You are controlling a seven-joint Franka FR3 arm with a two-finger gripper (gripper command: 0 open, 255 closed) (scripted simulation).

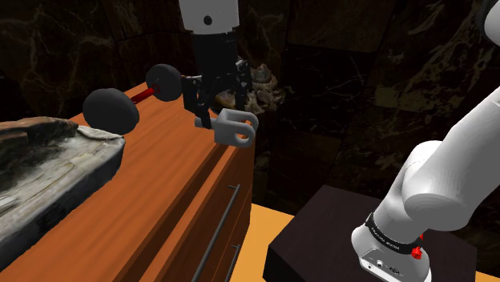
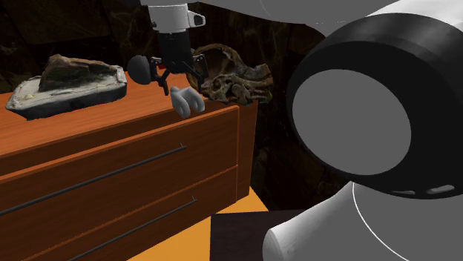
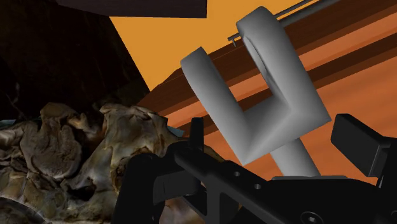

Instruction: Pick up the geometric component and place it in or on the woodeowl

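While the black fingers (image 3: 359, 145) are clasping the grey forked component (image 1: 236, 128) by its stem over the dresser's (image 1: 176, 184) corner, prongs pointing away from the hand, the gnarled brown bowl (image 1: 263, 94) is sitting just beside it.

Lighting is dim overall; walls (image 1: 360, 72) are near black. Dresser top (image 1: 160, 184) and floor (image 1: 263, 234) glow orange. Arm (image 1: 449, 176) is brightest; component (image 3: 286, 121) shows smooth grey shading.

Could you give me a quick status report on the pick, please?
Tool at front edge of dresser, grip unconfirmed. Grey component right at tool. Gnarled brown bowl just beyond. Black dumbbell close beside tool.
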